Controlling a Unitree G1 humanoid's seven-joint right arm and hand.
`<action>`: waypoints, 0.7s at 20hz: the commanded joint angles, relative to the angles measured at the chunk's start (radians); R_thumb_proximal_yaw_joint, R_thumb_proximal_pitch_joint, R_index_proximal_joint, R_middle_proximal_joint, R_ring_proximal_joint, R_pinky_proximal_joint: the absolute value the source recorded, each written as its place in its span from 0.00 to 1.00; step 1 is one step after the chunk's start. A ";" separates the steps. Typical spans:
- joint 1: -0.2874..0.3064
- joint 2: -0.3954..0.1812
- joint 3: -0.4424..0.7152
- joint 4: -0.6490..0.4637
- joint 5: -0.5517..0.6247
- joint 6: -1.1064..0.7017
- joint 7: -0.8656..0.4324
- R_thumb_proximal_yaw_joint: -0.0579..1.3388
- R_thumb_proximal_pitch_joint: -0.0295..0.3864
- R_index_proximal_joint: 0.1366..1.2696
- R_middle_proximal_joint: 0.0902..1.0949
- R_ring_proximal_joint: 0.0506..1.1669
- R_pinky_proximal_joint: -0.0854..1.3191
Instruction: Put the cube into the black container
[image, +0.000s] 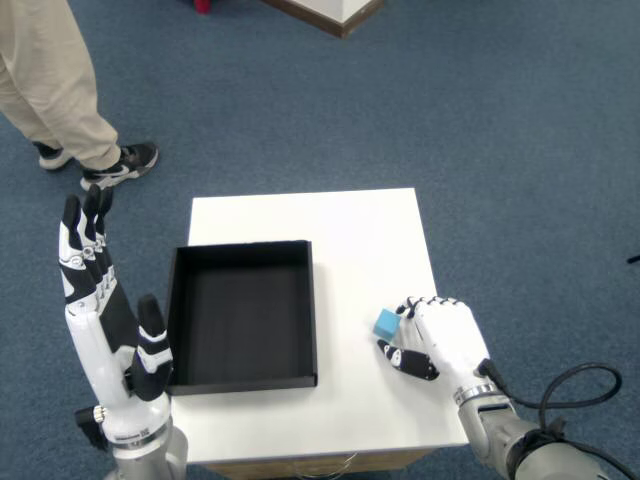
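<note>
No readable text in view

Neither the cube (387, 323), the black container (241, 316), the white table (330, 222) nor the right hand (440, 339) carries any lettering, label, brand mark or number that can be made out; the person's shoe (122, 165) shows light markings too small to read.

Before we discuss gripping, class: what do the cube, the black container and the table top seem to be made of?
Cube: looks like matte blue foam or plastic, no gloss; uncertain which. Black container: thin straight walls, dull finish, probably plastic or card. Table: smooth, evenly white, likely laminate or painted board.
</note>
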 joint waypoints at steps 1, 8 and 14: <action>-0.030 -0.011 -0.004 0.021 0.012 0.015 -0.018 0.50 0.11 0.43 0.56 0.50 0.50; -0.023 -0.006 0.003 0.021 0.009 0.036 -0.007 0.49 0.10 0.44 0.58 0.51 0.51; -0.029 0.000 0.012 0.021 0.001 0.040 -0.011 0.49 0.10 0.44 0.59 0.52 0.52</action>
